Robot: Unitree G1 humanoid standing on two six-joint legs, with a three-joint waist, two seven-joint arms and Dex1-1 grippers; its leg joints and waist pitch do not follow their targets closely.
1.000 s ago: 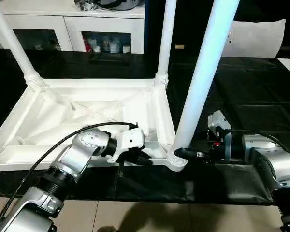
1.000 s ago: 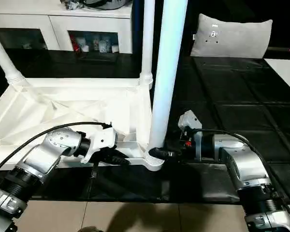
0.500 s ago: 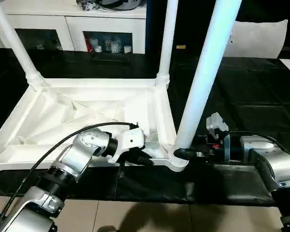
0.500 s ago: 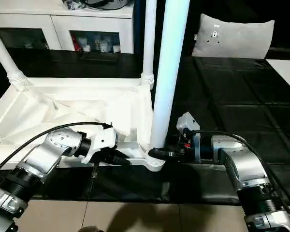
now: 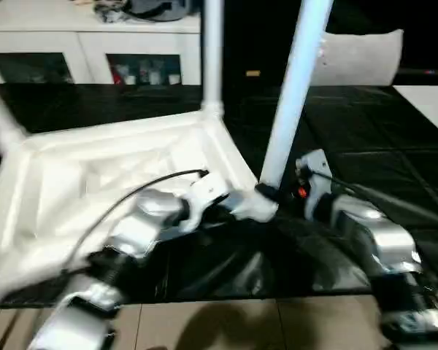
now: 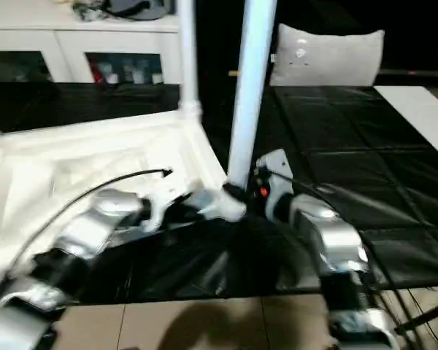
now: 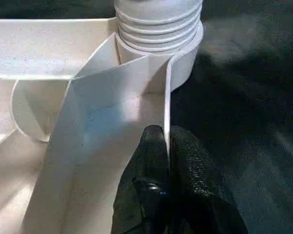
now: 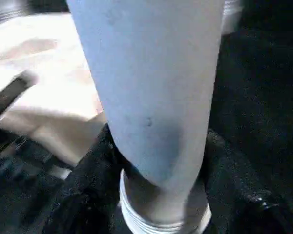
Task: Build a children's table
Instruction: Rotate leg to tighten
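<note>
So the white table top [image 5: 95, 168] is lying upside down on the black-covered work table [image 5: 379, 138], ribbed side up, with its near corner right at the table's front edge. The near leg [image 5: 292, 95] stands upright in that corner socket [image 7: 158, 29], and another leg [image 5: 212, 51] stands at the far corner behind it.

The right gripper [image 5: 266, 192] has its black fingers [image 8: 88, 175] wrapped around the base of the near leg, just above the threaded collar. The left gripper [image 7: 167, 161] is pinched tight on the thin rim wall of the top, right beside the same socket.

Both silver forearms crowd that one corner. Below the front edge is tiled floor [image 5: 226, 324]. To the right, the black cover is open. A grey cushion [image 6: 328, 55] sits at the back, and a white cabinet [image 5: 95, 44] is behind on the left.
</note>
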